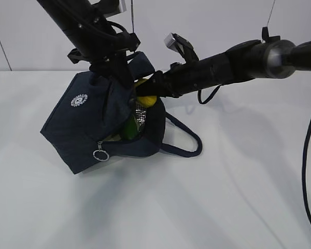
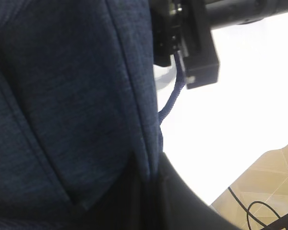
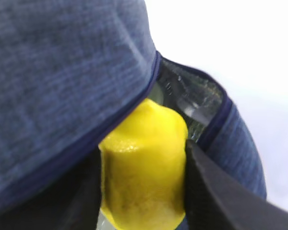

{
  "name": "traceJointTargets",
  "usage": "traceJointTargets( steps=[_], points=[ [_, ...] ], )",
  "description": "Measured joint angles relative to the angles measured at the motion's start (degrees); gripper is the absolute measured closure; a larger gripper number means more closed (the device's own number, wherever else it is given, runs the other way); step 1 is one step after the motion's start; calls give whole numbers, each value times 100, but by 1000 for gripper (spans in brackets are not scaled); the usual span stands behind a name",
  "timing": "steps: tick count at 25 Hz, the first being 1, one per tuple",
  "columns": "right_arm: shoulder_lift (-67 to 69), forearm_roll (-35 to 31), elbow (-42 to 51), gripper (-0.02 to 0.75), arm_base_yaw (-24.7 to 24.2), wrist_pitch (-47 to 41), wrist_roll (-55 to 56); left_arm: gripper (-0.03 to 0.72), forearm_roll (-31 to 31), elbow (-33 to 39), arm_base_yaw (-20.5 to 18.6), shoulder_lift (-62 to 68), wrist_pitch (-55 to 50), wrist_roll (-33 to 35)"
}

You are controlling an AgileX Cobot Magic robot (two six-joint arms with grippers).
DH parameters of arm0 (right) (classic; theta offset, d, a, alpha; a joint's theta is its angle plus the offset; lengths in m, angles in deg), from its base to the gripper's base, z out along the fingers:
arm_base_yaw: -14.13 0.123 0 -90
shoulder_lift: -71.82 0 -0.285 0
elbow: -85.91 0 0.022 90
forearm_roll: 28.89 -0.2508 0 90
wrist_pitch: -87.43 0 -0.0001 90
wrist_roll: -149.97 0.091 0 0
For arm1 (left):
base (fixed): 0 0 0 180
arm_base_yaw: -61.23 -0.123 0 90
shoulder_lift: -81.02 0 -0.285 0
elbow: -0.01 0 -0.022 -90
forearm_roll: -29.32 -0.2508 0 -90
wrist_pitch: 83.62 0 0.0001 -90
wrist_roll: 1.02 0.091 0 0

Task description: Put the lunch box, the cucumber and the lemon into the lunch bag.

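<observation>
On the left of the white tabletop [image 1: 233, 171], a dark navy bag [image 1: 88, 124] sits tipped, its mouth facing right and a silver ring pull [image 1: 100, 154] hanging at the front corner. A round white logo [image 1: 79, 100] marks its side. The left arm comes down from the top edge onto the bag's upper edge; the left end effector [image 1: 111, 65] is buried in fabric there, its fingers pressed together, apparently pinching the bag's top. The left wrist view shows navy cloth filling about the left half of the frame, with a thin blue cord [image 2: 172, 100] beside it and part of the other arm above.

Inside the open mouth, a strip of green shows low down, probably the cucumber [image 1: 128, 130], with silvery lining [image 1: 140, 115] just right of it. The box cannot be made out.

The lemon [image 1: 146, 98] sits at the bag's mouth, between the fingers of the right end effector [image 1: 149, 95], which reaches in from the right. In the right wrist view the lemon [image 3: 144, 163] fills the gap between two dark fingers [image 3: 216, 191], touching both, spread to its width, with the bag's rim [image 3: 134, 112] draped over its top and shiny lining behind.

One loop handle [image 1: 189, 140] lies flat on the tabletop, right of the bag, under the right arm. A black cable [image 1: 308, 155] hangs along the far right edge.
</observation>
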Motion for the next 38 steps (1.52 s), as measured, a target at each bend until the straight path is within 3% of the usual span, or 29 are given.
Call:
traceJointTargets(
  steps=[11, 19, 28, 38],
  points=[
    [0, 3, 0, 218, 55, 20, -157, 691, 4, 0, 0, 0, -19, 0],
    [-61, 260, -2, 207, -132, -457, -43, 691, 4, 0, 0, 0, -19, 0],
    [-71, 451, -12, 223, -895, -1443, 565, 691, 4, 0, 0, 0, -32, 0],
    [241, 581, -12, 225, -874, -1748, 806, 691, 4, 0, 0, 0, -35, 0]
  ],
)
